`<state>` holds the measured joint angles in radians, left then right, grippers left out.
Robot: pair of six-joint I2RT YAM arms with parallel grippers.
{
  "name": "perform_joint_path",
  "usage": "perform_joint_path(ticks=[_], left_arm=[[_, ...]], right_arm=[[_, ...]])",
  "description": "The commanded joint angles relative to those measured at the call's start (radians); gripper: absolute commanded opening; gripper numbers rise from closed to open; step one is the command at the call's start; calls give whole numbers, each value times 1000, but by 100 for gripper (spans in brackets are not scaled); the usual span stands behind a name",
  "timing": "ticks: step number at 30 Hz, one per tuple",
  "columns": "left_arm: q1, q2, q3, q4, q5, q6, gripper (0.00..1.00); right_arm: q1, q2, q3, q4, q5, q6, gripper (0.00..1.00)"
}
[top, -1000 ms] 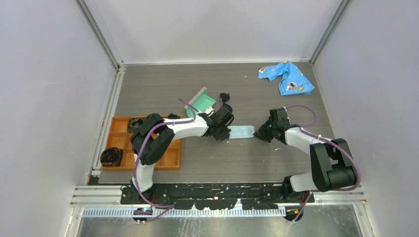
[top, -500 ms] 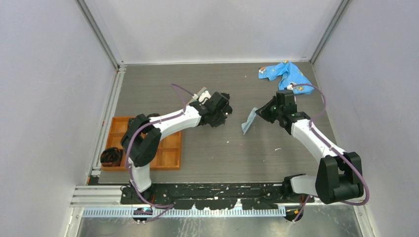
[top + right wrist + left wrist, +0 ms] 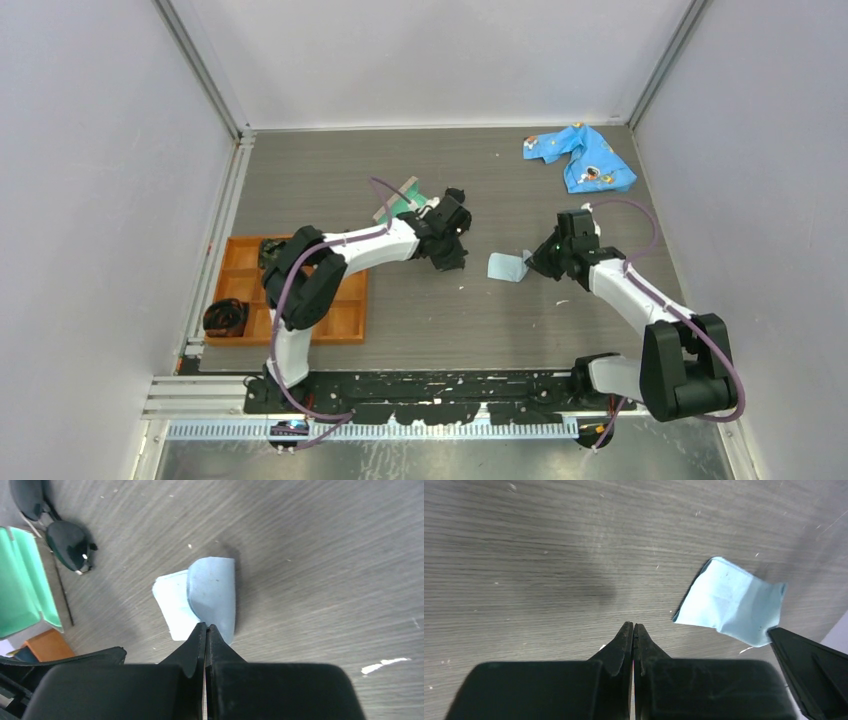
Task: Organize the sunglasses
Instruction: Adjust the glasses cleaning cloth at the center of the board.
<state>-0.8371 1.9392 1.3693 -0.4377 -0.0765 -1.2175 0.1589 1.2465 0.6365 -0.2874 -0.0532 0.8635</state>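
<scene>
A: Where are the sunglasses [image 3: 67, 542]?

B: Just beside the case [image 3: 20, 580], 2 lenses roughly along its edge. The left gripper [image 3: 633, 626], fingers together and empty, is nearer the case. The right gripper [image 3: 206, 626] pinches a blue cloth [image 3: 212, 590].

The left gripper [image 3: 451, 262] hangs over mid-table [image 3: 420, 320], with the sunglasses [image 3: 455, 194] just beyond its wrist, beside a teal-lined case [image 3: 403, 204]. The right gripper [image 3: 530, 264] touches a light blue cloth [image 3: 503, 266]. An orange tray [image 3: 352, 308] sits far left.
</scene>
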Motion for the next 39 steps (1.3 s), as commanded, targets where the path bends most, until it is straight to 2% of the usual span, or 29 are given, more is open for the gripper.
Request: perform_joint_path(ticks=[1, 8, 11, 14, 16, 19, 23, 26, 34, 39], left_arm=[[-27, 30, 60, 15, 58, 61, 1], [-46, 69, 76, 12, 72, 99, 15], [-54, 80, 85, 6, 72, 113, 17], [-65, 94, 111, -14, 72, 137, 20], [-72, 108, 137, -29, 71, 158, 22], [-78, 135, 182, -54, 60, 190, 25], [-82, 187, 242, -58, 54, 282, 26], [-85, 225, 303, -83, 46, 359, 27], [-85, 286, 359, -109, 72, 408, 25], [-85, 365, 437, -123, 173, 410, 21]], right_arm=[[-8, -59, -39, -20, 50, -37, 0], [-20, -118, -110, -66, 137, -57, 2], [-28, -154, -121, -110, 184, -63, 16], [-40, -217, -131, -150, 237, -67, 37], [-43, -248, -127, -182, 256, -70, 41], [-43, -274, -118, -210, 258, -82, 40], [-44, -280, -111, -203, 233, -80, 29], [-43, -270, -104, -196, 217, -80, 25], [-43, -249, -110, -174, 196, -74, 23], [-43, -239, -109, -167, 191, -70, 23]])
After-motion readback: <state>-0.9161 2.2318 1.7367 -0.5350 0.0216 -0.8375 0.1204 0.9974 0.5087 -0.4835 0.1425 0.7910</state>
